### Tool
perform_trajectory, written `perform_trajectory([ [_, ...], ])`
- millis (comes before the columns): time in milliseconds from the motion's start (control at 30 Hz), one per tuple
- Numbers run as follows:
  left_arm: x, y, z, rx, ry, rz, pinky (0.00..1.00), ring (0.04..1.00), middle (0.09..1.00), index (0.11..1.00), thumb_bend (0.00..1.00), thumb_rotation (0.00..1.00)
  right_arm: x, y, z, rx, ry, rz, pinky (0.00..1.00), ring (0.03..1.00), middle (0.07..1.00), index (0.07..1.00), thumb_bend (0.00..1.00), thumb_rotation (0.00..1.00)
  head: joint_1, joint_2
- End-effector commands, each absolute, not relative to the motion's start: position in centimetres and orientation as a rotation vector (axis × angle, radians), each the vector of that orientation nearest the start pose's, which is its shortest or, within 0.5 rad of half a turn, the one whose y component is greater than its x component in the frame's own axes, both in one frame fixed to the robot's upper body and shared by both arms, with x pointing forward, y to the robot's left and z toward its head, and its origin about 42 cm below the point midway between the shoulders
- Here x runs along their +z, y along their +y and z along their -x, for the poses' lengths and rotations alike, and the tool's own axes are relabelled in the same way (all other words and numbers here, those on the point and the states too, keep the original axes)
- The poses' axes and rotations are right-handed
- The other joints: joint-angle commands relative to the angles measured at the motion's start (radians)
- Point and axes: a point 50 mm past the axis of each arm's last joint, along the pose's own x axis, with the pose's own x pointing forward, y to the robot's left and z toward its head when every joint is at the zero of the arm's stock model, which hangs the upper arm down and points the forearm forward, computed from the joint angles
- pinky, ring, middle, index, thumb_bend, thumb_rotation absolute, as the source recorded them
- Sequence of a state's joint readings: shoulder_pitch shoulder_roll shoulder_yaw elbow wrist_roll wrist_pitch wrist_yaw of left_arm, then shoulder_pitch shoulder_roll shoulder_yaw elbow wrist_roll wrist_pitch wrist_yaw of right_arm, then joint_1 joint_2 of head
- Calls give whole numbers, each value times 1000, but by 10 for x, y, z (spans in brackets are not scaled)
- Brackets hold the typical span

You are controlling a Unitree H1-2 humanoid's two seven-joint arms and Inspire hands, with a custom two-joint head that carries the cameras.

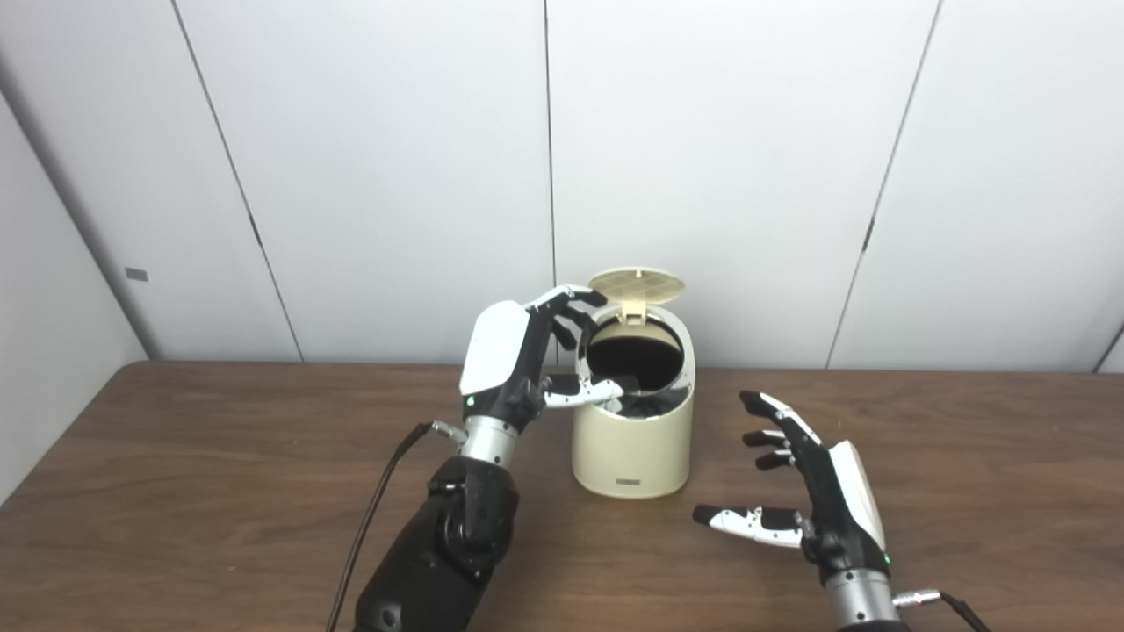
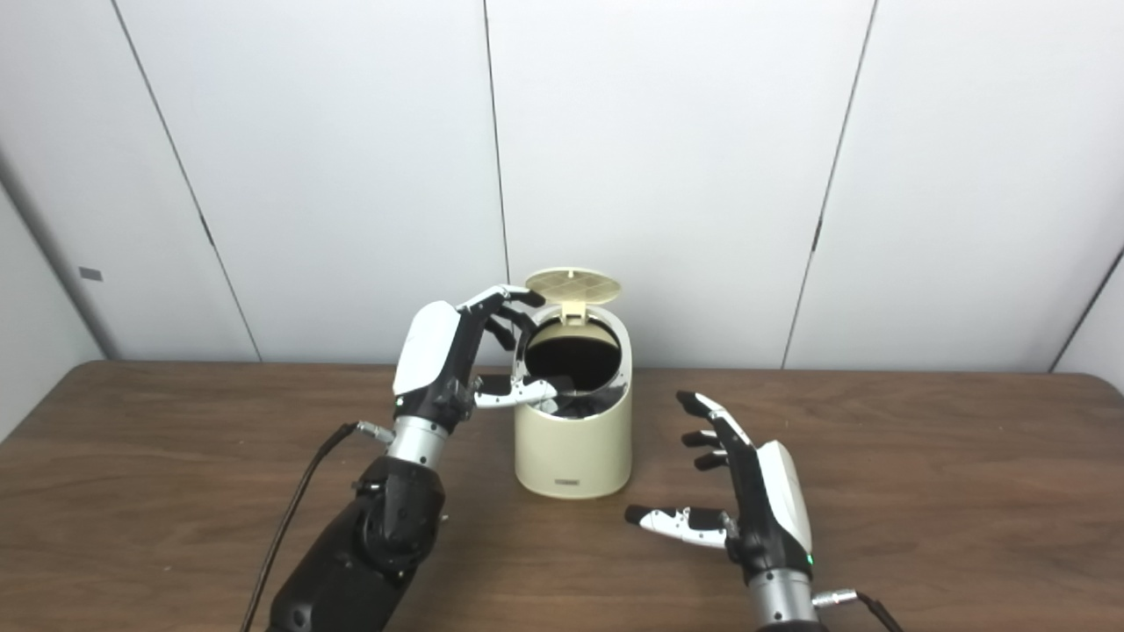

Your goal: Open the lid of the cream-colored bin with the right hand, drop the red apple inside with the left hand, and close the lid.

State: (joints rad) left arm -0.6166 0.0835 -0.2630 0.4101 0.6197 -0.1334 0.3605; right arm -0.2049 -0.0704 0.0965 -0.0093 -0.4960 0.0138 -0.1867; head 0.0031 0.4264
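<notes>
Brown table, cream bin (lid up), left hand spread at rim, right hand spread, empty.

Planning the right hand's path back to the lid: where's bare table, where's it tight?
Bare: table right of the right hand, and the left end beyond the left hand. Tight: the bin mouth, left hand against its rim.

Brown wood-grain table fills lower part of frame, edge to edge; rounded corner at far right in right eye view; white panel wall behind, upper two thirds; thin dark vertical seams between panels, some slanted; small grey tag on wall, mid left.
</notes>
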Motion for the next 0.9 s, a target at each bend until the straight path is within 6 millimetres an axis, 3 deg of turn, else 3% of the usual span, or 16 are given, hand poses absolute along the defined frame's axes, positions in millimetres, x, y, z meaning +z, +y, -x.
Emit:
perform_trajectory([
  [0,226,126,-451,-13,-577,-730,625,681,690,699,855,175,188,-192,-351,-102,-371,540,588,702,824,810,766,78,2,0],
  [167,226,134,-446,15,-612,-630,554,619,634,650,818,136,187,-194,-352,-100,-373,541,582,701,825,808,767,77,7,-1],
  [300,224,143,-441,22,-621,-503,579,605,616,628,739,44,185,-195,-352,-102,-364,543,584,704,826,808,769,76,13,-3],
  [467,220,153,-435,26,-608,-400,587,619,638,640,677,27,184,-198,-353,-98,-360,541,586,705,828,808,770,69,18,-5],
  [867,203,176,-435,68,-580,-290,617,658,678,669,693,0,181,-201,-353,-87,-342,551,597,710,829,808,769,33,30,-6],
])
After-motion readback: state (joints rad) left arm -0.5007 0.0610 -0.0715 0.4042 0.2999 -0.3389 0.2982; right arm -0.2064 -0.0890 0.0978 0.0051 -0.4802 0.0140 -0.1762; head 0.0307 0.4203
